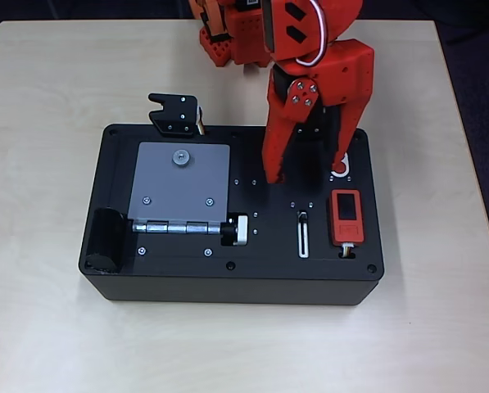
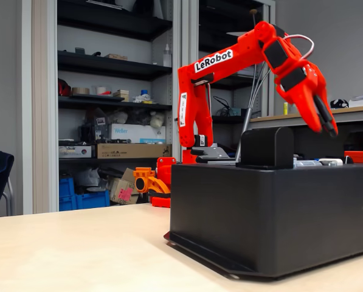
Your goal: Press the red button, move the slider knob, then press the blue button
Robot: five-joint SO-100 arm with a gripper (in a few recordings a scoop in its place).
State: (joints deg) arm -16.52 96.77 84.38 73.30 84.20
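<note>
Matt black plastic box (image 1: 187,278), pale wood-look table (image 1: 47,98).

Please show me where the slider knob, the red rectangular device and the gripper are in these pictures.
slider knob (image 1: 303,216): overhead view, on the dark nub at the top of the white-rimmed slot.
red rectangular device (image 1: 346,218): overhead view, on its red face below the black screen.
gripper (image 2: 331,129): fixed view, at the fingertips above the box.

A light wooden table (image 1: 47,98) carries 1 black box (image 1: 228,282) and the arm's red base (image 1: 228,41).
</note>
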